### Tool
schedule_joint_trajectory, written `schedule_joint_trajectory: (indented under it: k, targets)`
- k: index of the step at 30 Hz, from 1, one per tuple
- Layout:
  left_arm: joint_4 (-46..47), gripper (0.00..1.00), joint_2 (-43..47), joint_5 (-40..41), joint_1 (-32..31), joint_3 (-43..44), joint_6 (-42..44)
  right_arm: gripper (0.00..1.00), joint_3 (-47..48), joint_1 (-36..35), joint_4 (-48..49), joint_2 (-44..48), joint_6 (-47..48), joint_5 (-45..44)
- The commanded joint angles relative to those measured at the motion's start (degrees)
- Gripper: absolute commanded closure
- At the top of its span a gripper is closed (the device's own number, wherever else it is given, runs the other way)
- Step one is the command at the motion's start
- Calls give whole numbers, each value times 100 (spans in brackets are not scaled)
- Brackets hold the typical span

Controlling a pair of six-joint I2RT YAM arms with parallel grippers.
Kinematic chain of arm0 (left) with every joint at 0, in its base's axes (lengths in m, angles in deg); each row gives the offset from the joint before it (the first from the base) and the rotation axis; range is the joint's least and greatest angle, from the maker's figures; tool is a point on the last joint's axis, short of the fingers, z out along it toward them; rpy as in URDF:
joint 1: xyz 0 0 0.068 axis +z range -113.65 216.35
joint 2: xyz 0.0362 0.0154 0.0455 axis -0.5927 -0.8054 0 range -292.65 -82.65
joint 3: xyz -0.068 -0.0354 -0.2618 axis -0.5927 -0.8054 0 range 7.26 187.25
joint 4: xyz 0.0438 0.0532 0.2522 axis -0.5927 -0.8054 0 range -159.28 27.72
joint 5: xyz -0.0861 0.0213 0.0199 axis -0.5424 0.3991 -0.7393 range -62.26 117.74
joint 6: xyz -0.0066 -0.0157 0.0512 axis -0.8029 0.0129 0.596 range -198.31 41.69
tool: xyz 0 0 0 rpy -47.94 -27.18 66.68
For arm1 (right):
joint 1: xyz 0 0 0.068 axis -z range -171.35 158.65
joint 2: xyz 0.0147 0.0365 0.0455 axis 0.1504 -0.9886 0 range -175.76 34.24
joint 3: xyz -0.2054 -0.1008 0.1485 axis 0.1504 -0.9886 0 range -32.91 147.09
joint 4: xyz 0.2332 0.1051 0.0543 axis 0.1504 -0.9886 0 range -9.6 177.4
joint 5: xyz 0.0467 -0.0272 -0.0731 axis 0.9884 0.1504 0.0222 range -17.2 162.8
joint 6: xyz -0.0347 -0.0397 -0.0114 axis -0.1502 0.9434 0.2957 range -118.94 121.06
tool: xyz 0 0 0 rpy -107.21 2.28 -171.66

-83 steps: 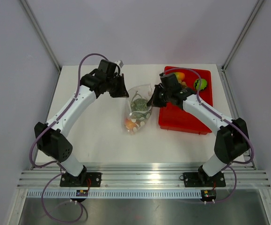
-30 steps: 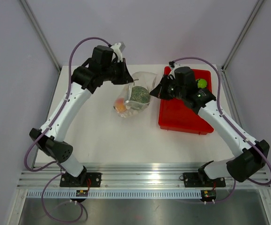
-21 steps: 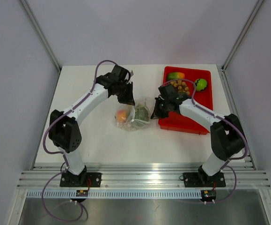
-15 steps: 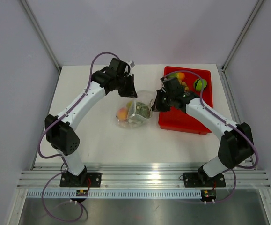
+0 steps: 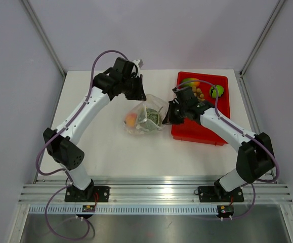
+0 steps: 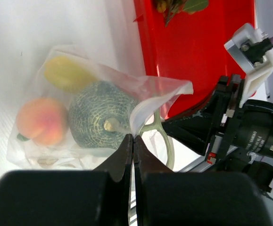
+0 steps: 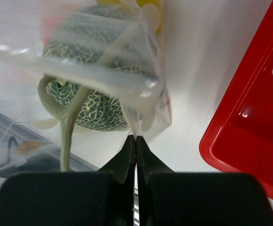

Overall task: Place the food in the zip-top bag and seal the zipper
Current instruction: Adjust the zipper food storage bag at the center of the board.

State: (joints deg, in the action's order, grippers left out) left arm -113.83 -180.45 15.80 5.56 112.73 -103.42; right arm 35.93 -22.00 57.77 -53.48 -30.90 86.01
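The clear zip-top bag (image 5: 143, 117) lies on the white table between the arms. Inside it are the netted melon (image 6: 101, 120), the orange-peach fruit (image 6: 41, 121) and the yellow piece (image 6: 69, 74). My left gripper (image 6: 133, 137) is shut on the bag's mouth edge at its far side (image 5: 142, 101). My right gripper (image 7: 136, 138) is shut on the bag's edge on the side nearest the tray (image 5: 165, 117). The melon also shows in the right wrist view (image 7: 96, 77). The longan cluster (image 5: 196, 92), mango (image 5: 190, 82) and green apple (image 5: 216, 91) lie in the red tray.
The red tray (image 5: 207, 132) stands right of the bag, its near half bare. Its rim shows at the right in the right wrist view (image 7: 249, 122). Metal frame posts rise at the table's back corners, and a rail runs along the near edge.
Both arms have shifted with the bag held between them; the bag has dropped back from its raised, further position a second ago and now rests lower beside the tray.
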Motion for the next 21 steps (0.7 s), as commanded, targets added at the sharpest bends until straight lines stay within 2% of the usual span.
schedule_joint_trajectory:
  k: [1, 5, 7, 11, 13, 16, 21]
  targets:
    - [-153, 100, -231, 17, -6, 158, 181, 100, 147, -63, -148, 79, 120, 33]
    - [145, 100, 199, 60, -24, -8, 129, 100, 340, -55, -245, 378, 243, -265]
    - [154, 100, 296, 96, -24, 0, 128, 97, 393, -55, -316, 361, 322, -380]
    - [233, 100, 279, -140, -24, -272, 76, 77, 359, -55, -351, 133, 384, -285]
    - [487, 100, 279, -377, -59, -676, -38, 64, 332, -55, -386, 141, 384, -302]
    - [777, 100, 279, -651, -138, -1037, -161, 58, 332, -55, -500, 396, 428, -573]
    - [884, 100, 332, -730, -182, -976, -214, 52, 692, -46, -878, 879, 604, -1286]
